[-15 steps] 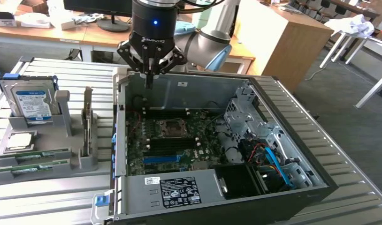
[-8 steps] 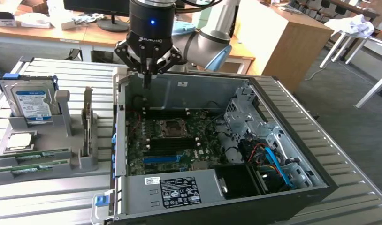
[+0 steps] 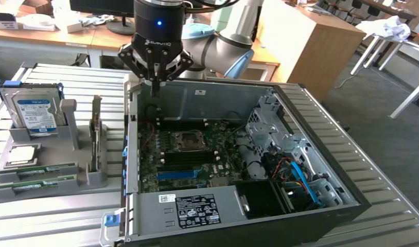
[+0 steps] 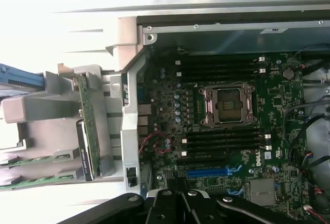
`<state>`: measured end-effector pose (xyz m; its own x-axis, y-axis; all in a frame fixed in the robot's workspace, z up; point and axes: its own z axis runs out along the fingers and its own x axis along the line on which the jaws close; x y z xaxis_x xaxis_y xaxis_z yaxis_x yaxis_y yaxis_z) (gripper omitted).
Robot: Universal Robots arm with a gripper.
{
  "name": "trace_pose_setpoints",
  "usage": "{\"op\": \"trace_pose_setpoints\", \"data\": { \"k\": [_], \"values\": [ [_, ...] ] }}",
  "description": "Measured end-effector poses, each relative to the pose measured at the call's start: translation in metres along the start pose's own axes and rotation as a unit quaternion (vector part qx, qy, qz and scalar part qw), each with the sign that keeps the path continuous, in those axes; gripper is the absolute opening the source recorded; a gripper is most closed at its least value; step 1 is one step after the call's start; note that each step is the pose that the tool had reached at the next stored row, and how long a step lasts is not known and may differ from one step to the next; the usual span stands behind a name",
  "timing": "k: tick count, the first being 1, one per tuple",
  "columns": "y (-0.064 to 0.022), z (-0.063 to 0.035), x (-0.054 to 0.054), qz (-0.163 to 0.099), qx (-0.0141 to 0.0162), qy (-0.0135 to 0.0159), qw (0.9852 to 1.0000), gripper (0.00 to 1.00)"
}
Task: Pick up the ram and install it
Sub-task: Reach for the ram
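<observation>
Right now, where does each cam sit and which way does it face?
Exterior view: off the arm, raised, looking down into the open computer case; shows the arm and shut gripper over the case's far edge.
Wrist view: on the wrist, looking down on the motherboard; the gripper's dark linkage shows.
Shared: motherboard, CPU socket, grey holder.

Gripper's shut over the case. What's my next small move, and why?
I'd probably shift the gripper toward the exterior view's left until it is above the ram standing on edge in the grey holder. It is shut, holds nothing, and hangs over a corner of the computer case, beside the holder, not over it.
</observation>
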<state>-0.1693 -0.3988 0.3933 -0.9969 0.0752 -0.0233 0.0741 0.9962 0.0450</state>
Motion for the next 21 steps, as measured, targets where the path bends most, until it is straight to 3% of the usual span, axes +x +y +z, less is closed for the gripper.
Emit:
{"op": "trace_pose_setpoints", "data": {
  "k": [21],
  "values": [
    [-0.002,-0.0007,0.028,0.0,0.0,0.0,1.0,0.1]
  ]
}}
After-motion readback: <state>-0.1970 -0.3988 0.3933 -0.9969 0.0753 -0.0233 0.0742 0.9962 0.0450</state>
